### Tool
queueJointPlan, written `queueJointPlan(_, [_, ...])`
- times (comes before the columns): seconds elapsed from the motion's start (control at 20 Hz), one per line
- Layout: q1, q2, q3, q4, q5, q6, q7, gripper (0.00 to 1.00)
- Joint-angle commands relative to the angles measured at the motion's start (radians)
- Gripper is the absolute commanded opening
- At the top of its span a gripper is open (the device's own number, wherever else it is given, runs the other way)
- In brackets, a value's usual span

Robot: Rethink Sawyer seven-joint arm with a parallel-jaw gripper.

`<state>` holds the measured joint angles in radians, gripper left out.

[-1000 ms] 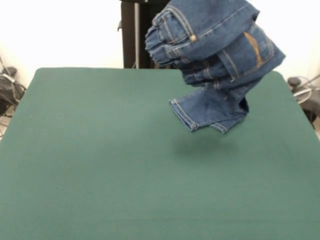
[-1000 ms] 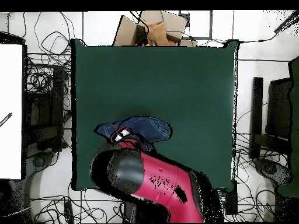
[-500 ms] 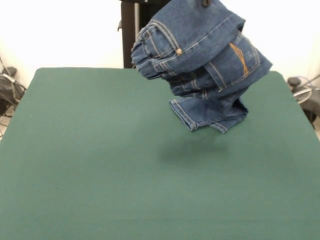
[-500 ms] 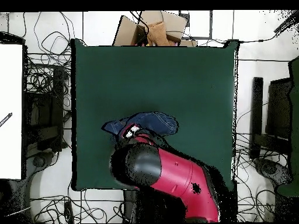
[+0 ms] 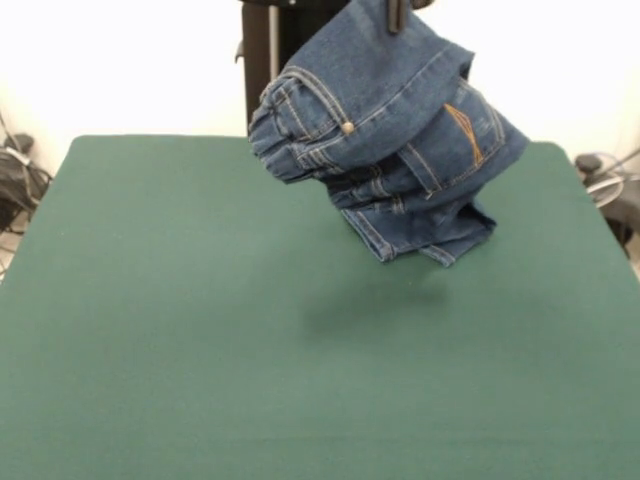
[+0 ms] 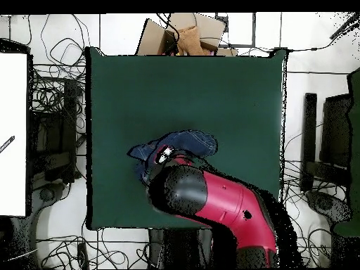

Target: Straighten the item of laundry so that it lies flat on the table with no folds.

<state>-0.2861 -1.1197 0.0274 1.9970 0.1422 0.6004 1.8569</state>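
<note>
The item of laundry [image 5: 390, 120], a small pair of blue jeans, hangs bunched and folded above the green table [image 5: 150, 300]. Its waistband and brass button face left, and a back pocket with tan stitching faces right. The leg hems dangle lowest, close to the cloth; I cannot tell whether they touch it. My gripper [image 5: 398, 10] shows only as a dark tip at the top edge, shut on the upper fold of the jeans. In the overhead view the red arm [image 6: 211, 200] covers part of the jeans [image 6: 186, 140], and the gripper [image 6: 164, 156] sits over their left part, above the table [image 6: 211, 84].
A black pedestal [image 5: 265, 70] stands behind the table's far edge. Cables [image 6: 56, 91] lie on the floor all round the table. A cardboard box [image 6: 179, 35] sits past one end, a white board [image 6: 13, 133] at one side and dark equipment [image 6: 309, 140] at the other.
The gripper has carried the upper part of the jeans leftward in the front view and slightly lower. The leg hems have stayed at about the same spot. In the overhead view the arm has swung right.
</note>
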Motion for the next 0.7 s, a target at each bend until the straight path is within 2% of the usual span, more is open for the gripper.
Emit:
queueJointPlan(0.05, [-0.086,-0.026,0.171,0.081,-0.060,-0.056,-0.241,0.00])
queueJointPlan(0.35, [-0.184,0.001,0.246,0.021,-0.100,0.008,-0.298,0.00])
queueJointPlan(0.7, [-0.259,0.025,0.315,-0.035,-0.150,0.071,-0.313,0.00])
